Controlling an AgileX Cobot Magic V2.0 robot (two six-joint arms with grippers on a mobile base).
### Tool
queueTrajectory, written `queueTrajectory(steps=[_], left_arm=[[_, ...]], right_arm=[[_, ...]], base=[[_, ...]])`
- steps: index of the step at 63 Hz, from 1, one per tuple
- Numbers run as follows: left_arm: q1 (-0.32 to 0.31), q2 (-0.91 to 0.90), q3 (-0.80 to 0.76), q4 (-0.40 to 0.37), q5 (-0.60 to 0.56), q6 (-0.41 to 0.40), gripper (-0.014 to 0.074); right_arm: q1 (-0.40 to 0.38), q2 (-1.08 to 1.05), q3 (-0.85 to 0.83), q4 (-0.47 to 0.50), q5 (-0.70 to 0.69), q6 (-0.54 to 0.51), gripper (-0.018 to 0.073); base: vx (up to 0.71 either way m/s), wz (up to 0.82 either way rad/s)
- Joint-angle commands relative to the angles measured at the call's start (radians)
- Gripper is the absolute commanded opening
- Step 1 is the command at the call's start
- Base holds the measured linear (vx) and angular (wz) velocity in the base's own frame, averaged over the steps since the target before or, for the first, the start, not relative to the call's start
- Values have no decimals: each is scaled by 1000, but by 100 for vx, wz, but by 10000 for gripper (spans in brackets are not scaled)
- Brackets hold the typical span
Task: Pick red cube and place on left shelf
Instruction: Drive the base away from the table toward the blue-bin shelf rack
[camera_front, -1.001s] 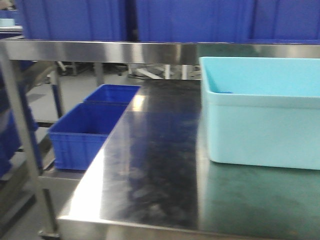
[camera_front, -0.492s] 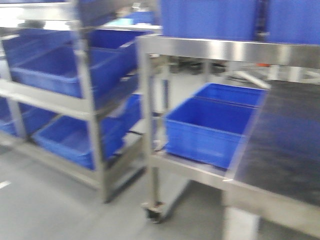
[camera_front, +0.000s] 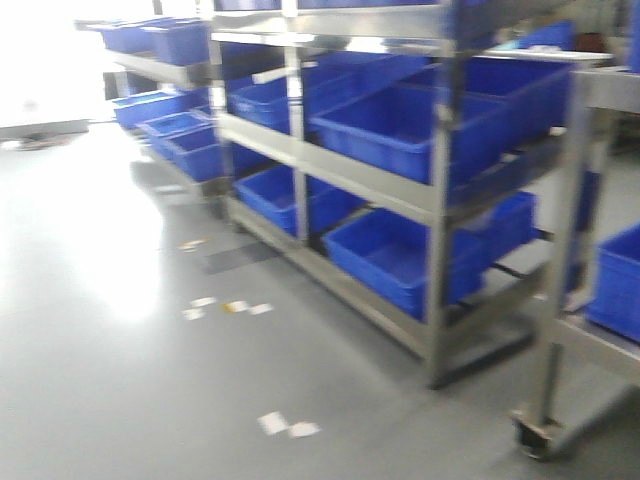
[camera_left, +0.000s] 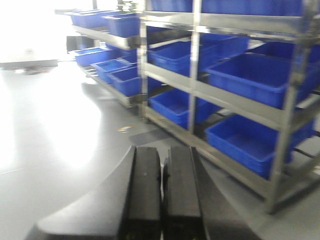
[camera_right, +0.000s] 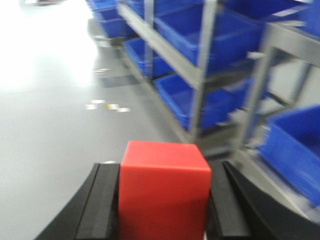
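Note:
In the right wrist view the red cube sits squarely between the two black fingers of my right gripper, which is shut on it above the grey floor. My left gripper is shut with nothing between its black fingers. The left shelf, a long stainless steel rack lined with dark blue crates, runs from the far left to the right of the front view. The same left shelf fills the right half of the left wrist view and the left shelf crosses the top of the right wrist view.
Grey floor spreads out left of the rack, with small scraps of paper on it. A second steel rack on a caster wheel stands at the right edge, holding a blue crate. More blue crates line the aisle farther back.
The front view has swung left: the steel table top and pale cyan tub seen a second ago are out of view, and the long rack of blue crates now fills the frame.

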Motion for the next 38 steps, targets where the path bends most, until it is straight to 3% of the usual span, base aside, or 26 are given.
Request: queueTrajectory(steps=[1, 38], left_arm=[[1, -14, 24, -5, -91, -7, 102], [1, -14, 24, -5, -91, -7, 102]], right_arm=[[0, 11, -25, -17, -88, -9, 70], [0, 11, -25, -17, -88, -9, 70]], base=[[-15, 87], [-9, 87]])
